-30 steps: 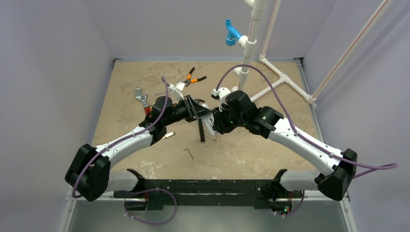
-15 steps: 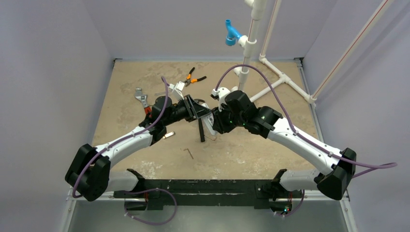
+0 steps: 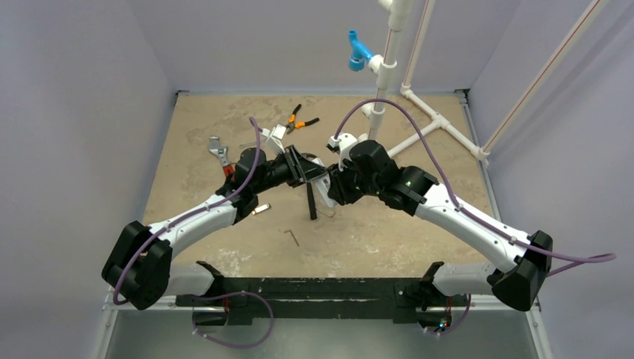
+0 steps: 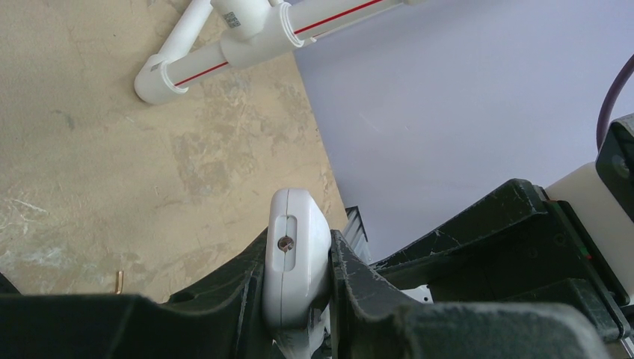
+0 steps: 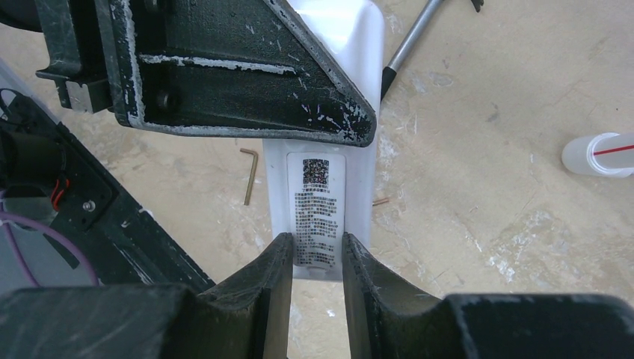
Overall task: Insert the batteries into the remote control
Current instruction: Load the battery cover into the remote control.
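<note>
The white remote control [image 3: 323, 188] is held up above the table between the two arms. My left gripper [image 3: 309, 172] is shut on its edges; the left wrist view shows its rounded end [image 4: 295, 250] clamped in the left gripper [image 4: 297, 247]. In the right wrist view the remote's back with a printed label [image 5: 318, 198] faces the camera, under the left gripper's black finger [image 5: 224, 75]. My right gripper [image 5: 315, 243] hovers over the remote's lower end, jaws a narrow gap apart with nothing between them. The green batteries are not in view.
A hammer [image 3: 311, 200] lies under the grippers. A small hex key [image 3: 292, 237] and a silver clip-like piece [image 3: 259, 209] lie nearer the arm bases. Pliers [image 3: 300, 120] and a wrench [image 3: 218, 154] lie at the back left. A white PVC pipe frame [image 3: 419, 134] stands at the back right.
Almost nothing has changed; both arms hold their pose with the remote between them, and the right arm has shifted only very slightly.
</note>
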Robot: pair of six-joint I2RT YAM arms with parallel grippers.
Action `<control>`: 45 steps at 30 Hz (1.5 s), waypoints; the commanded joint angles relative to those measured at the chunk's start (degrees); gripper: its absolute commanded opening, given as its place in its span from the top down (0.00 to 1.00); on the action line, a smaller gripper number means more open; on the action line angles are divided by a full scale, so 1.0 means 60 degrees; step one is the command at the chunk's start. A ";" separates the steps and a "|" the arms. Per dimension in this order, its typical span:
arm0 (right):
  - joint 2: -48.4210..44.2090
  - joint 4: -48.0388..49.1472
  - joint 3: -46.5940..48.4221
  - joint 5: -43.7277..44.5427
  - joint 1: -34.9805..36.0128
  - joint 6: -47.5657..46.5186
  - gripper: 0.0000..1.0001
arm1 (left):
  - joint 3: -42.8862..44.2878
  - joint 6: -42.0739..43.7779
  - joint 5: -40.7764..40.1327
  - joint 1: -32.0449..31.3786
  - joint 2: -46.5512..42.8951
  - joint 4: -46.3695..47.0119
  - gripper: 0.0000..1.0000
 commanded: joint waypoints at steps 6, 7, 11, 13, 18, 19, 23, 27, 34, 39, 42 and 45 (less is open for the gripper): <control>-0.0056 0.0658 0.0056 0.0218 -0.0043 -0.0151 0.71 | 0.0495 -0.0111 0.0411 -0.0060 -0.0015 0.0567 1.00; -0.0035 0.0659 0.0075 0.0223 -0.0032 -0.0158 0.69 | 0.0495 -0.0122 0.0411 -0.0057 -0.0025 0.0567 1.00; 0.0044 0.0630 0.0138 0.0250 -0.0043 -0.0195 0.64 | 0.0488 -0.0126 0.0411 -0.0061 -0.0082 0.0569 1.00; 0.0058 0.0634 0.0139 0.0254 -0.0039 -0.0201 0.62 | 0.0479 -0.0147 0.0424 -0.0060 -0.0080 0.0571 1.00; 0.0091 0.0548 0.0190 0.0353 -0.0043 -0.0253 0.60 | 0.0368 -0.0332 0.0446 -0.0060 -0.0039 0.0734 1.00; 0.0092 0.0530 0.0196 0.0386 -0.0043 -0.0259 0.59 | 0.0353 -0.0355 0.0454 -0.0053 -0.0028 0.0773 1.00; -0.0001 0.0549 0.0197 0.0365 -0.0041 -0.0247 0.55 | 0.0306 -0.0439 0.0469 -0.0061 0.0054 0.0876 1.00; -0.0095 0.0621 0.0183 0.0326 -0.0035 -0.0214 0.51 | 0.0277 -0.0527 0.0499 -0.0056 0.0156 0.1028 1.00; -0.0433 0.1044 0.0081 0.0194 -0.0032 -0.0114 0.47 | 0.0263 -0.0608 0.0477 -0.0058 0.0267 0.1069 1.00; -0.0996 0.1623 -0.0326 0.0196 -0.0041 0.0011 0.45 | 0.0220 -0.0624 0.0417 -0.0046 0.0237 0.1068 1.00; -0.1350 0.1822 -0.0567 0.0362 -0.0031 0.0183 0.44 | 0.0209 -0.0631 0.0396 -0.0040 0.0198 0.1076 1.00; -0.1884 0.2188 -0.1003 0.0838 -0.0156 0.0666 0.43 | 0.0230 -0.0686 0.0407 -0.0049 0.0217 0.1100 1.00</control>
